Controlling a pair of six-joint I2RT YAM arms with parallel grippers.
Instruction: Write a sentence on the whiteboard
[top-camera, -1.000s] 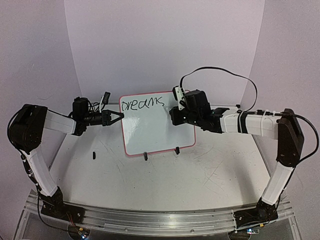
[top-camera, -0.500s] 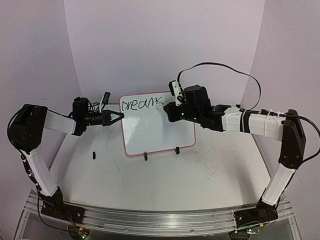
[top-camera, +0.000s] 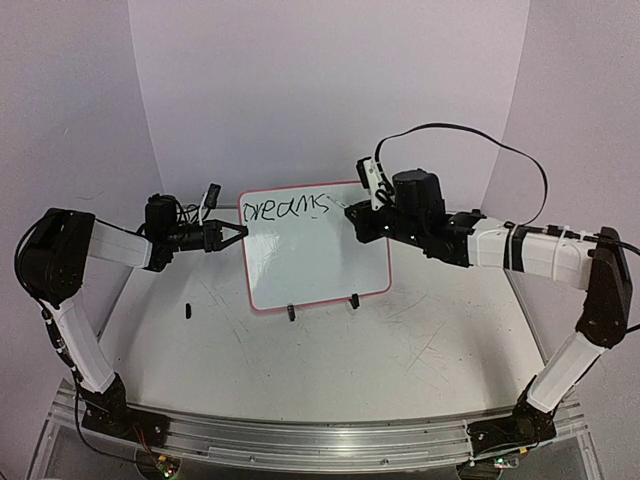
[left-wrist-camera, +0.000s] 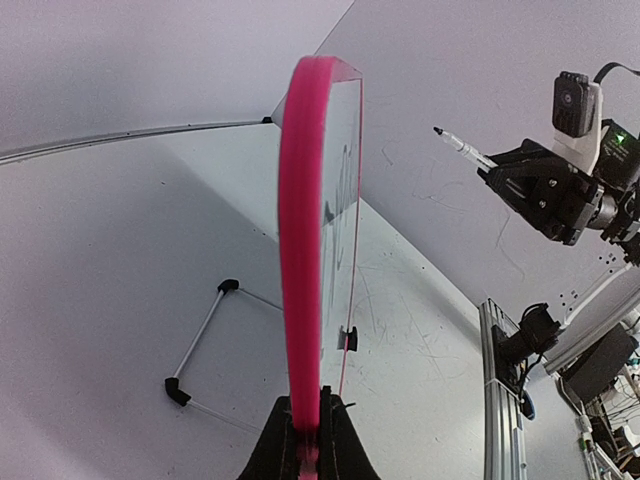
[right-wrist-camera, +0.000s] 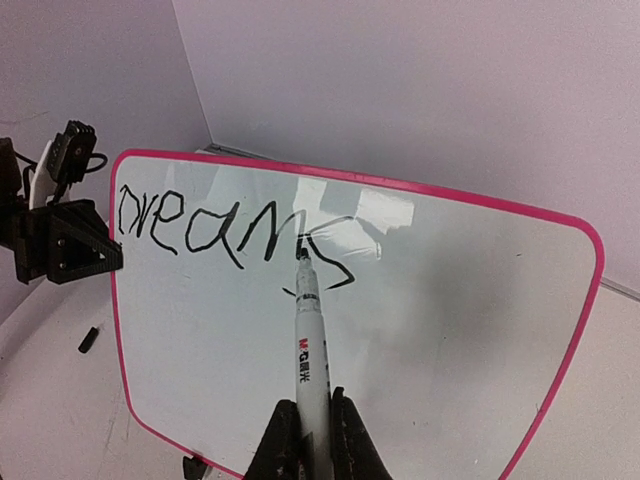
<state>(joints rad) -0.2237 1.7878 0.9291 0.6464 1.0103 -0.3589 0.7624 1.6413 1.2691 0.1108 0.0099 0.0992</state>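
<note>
Pink-red framing rims the whiteboard (top-camera: 315, 260), which in the top view stands on edge with two black clip feet (top-camera: 291, 312) along its bottom. The left gripper (top-camera: 232, 232) is clamped tight on the board's left frame. The sentence (top-camera: 285, 208) runs across the board's top, reading only "dreams". The right gripper (top-camera: 355, 215) hangs at the board's upper right. A small black piece (top-camera: 187, 309) lies on the table (top-camera: 400, 350), left of the board.

From the left wrist, the board is edge-on, its frame pinched between closed fingers, and the marker's tip stands off the board's face.

From the right wrist, closed fingers grip a white marker (right-wrist-camera: 308, 340), its tip pointing at the final "s".
</note>
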